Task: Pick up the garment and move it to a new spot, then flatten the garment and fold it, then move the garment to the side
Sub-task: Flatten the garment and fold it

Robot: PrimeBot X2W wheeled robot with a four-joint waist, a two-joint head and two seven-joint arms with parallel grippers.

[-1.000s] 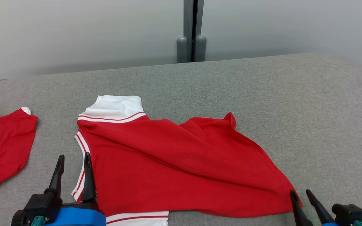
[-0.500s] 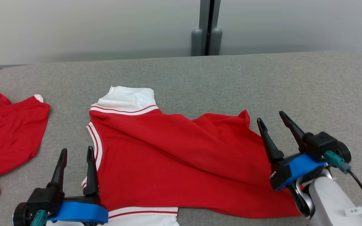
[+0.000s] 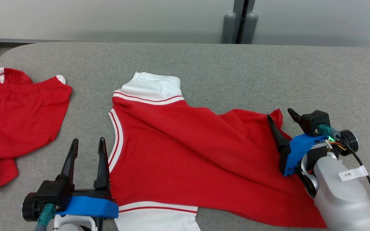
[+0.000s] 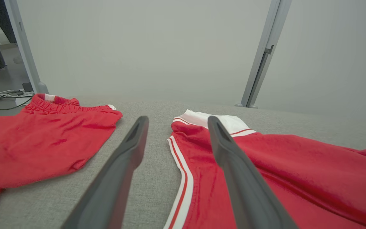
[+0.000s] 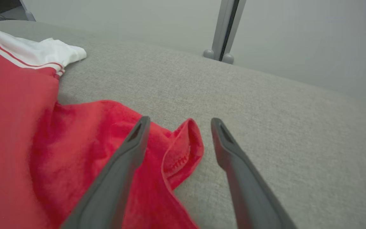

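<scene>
**Both pincers apart at the garment's two ends**

At the far left of the grey table (image 3: 223,64), a pair of red shorts (image 3: 21,109) lies crumpled, well apart from the garment. Next comes the left pincer (image 3: 88,140), its fingers spread and holding nothing. In its wrist view one finger stands over bare grey cloth and the other over the red body of the garment, with its white-striped side edge between them. The garment, a red shirt with white striped ends, lies spread but wrinkled across the middle of the table, with one white end toward the far side and one at the near edge. At its right end the right pincer (image 3: 279,113) is apart too and grips nothing, with a turned-up red corner (image 5: 186,140) lying between its fingers. Whether those fingers touch the cloth cannot be told.
</scene>
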